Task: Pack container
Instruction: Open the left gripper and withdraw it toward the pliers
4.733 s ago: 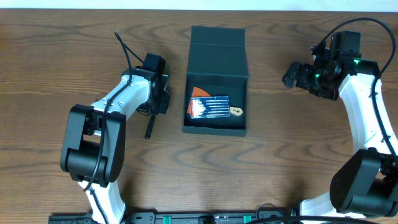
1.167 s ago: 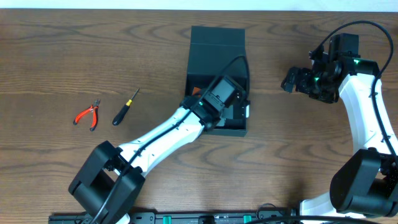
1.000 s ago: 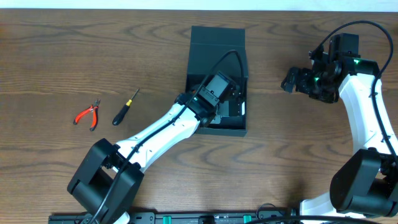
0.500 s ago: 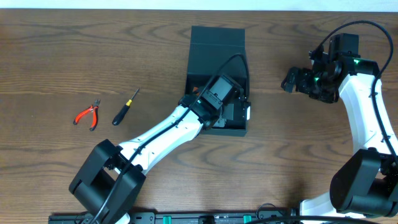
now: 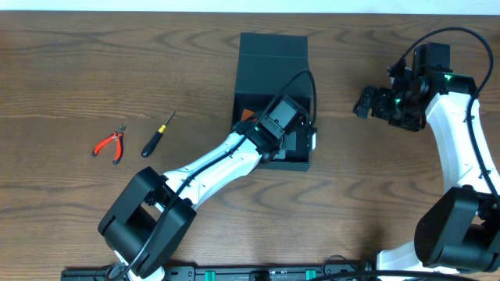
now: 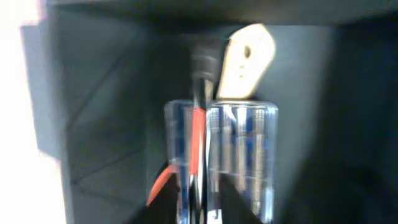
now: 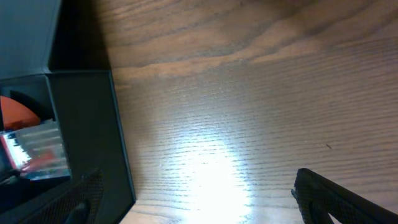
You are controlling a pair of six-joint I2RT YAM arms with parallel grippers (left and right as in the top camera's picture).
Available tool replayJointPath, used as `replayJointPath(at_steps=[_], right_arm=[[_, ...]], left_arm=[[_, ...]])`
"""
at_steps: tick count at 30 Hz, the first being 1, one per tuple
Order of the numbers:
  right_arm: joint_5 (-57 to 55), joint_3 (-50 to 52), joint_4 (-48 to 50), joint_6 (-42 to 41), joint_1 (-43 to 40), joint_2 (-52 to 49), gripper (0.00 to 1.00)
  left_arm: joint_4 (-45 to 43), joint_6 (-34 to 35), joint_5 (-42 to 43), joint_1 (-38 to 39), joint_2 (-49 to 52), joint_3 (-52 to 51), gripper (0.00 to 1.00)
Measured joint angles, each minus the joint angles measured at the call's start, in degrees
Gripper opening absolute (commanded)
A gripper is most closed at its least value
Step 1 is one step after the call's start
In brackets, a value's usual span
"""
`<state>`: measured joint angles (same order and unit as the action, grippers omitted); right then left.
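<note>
A: So, how far along?
B: Partly packed. Container [image 5: 270,76] mid-worktop, lid up, clear bit case [image 6: 221,155] inside. Left gripper [image 5: 291,139] down in it, jaws slightly open; opening or closing: cannot tell. Right gripper [image 5: 366,100] well apart, jaws spread, empty.
A: Remaining?
B: Likely pliers [image 5: 109,144], screwdriver [image 5: 156,134], then the lid.

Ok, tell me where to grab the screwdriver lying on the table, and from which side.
Grip the screwdriver by its thick dark handle, the end nearer the robot, coming straight down with the jaws set across its slant. It lies flat, and the red pliers to its left lie apart, so there should be room.
</note>
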<state>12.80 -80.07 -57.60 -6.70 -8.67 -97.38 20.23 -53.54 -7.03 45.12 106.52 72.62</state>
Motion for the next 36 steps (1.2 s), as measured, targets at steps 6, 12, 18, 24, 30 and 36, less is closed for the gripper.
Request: replayJointPath(at_steps=[6, 12, 18, 24, 30, 36], right_arm=[[-0.4, 0.0, 0.0, 0.2, 0.0, 0.0, 0.98], [-0.7, 0.0, 0.0, 0.4, 0.0, 0.0, 0.98], [-0.8, 0.0, 0.0, 0.4, 0.0, 0.0, 0.98], [-0.8, 0.0, 0.0, 0.4, 0.0, 0.0, 0.98], [-0.8, 0.0, 0.0, 0.4, 0.0, 0.0, 0.99], [-0.8, 0.0, 0.0, 0.4, 0.0, 0.0, 0.99]], left_arm=[[0.7, 8.8, -6.5, -0.5, -0.8, 3.7, 0.67], [0.5, 17.5, -11.7, -2.7, -7.6, 9.3, 0.72], [3.2, 24.6, -13.5, -8.2, -18.2, 11.3, 0.72], [12.0, 29.5, -14.8, -14.5, -19.6, 11.4, 0.73], [17.1, 41.5, -16.1, -24.9, -19.3, 11.4, 0.76], [23.6, 53.4, -10.8, -42.2, -18.9, 11.4, 0.57]])
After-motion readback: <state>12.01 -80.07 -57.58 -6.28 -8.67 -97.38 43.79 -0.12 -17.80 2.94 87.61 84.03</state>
